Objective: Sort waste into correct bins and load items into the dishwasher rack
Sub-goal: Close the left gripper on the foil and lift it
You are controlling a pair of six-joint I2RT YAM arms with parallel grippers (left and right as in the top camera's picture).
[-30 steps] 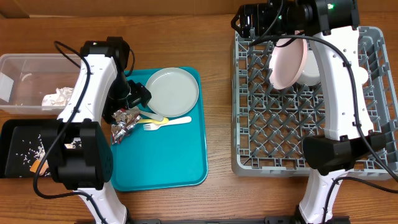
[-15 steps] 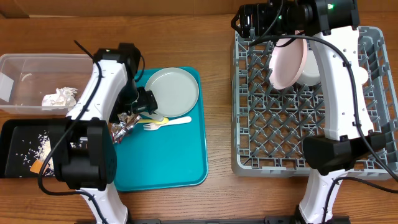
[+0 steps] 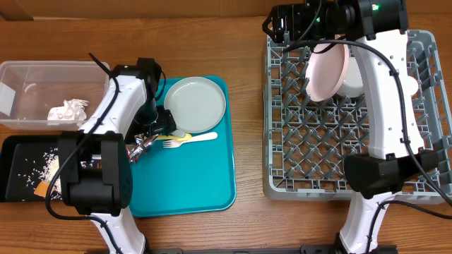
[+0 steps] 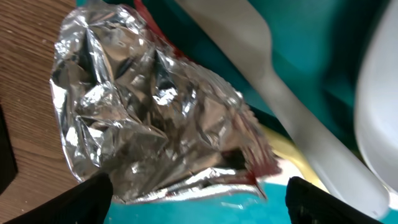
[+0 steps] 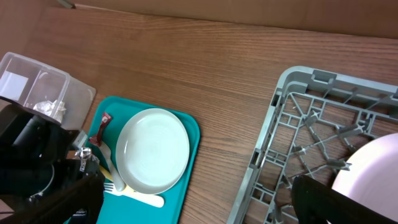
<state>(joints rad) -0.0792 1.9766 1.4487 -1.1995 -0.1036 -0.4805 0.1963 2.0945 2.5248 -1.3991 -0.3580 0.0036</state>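
Note:
Crumpled silver foil (image 4: pixel 149 118) lies at the left edge of the teal tray (image 3: pixel 191 183), partly on the wood, with a bit of red wrapper under its edge. My left gripper (image 4: pixel 199 202) hangs right over it, open, its fingertips (image 4: pixel 93 196) straddling the near edge of the foil (image 3: pixel 136 148). A grey utensil handle (image 4: pixel 280 99) and the yellow spoon (image 3: pixel 176 135) lie just beside it, next to the pale fork (image 3: pixel 194 140) and the grey-green plate (image 3: pixel 195 104). My right gripper (image 5: pixel 196 208) hovers open and empty above the far left corner of the dishwasher rack (image 3: pixel 282 176).
A pinkish plate (image 3: pixel 326 70) stands upright in the rack beside a white bowl (image 3: pixel 351 81). The clear tub (image 3: pixel 28 77) at the left holds a white napkin (image 3: pixel 67 111). The black tray (image 3: pixel 18 152) in front of it holds rice and an orange cube (image 3: pixel 42 188).
My left arm has lowered its gripper over the foil, which now shows only in part from overhead. The right arm has not moved.

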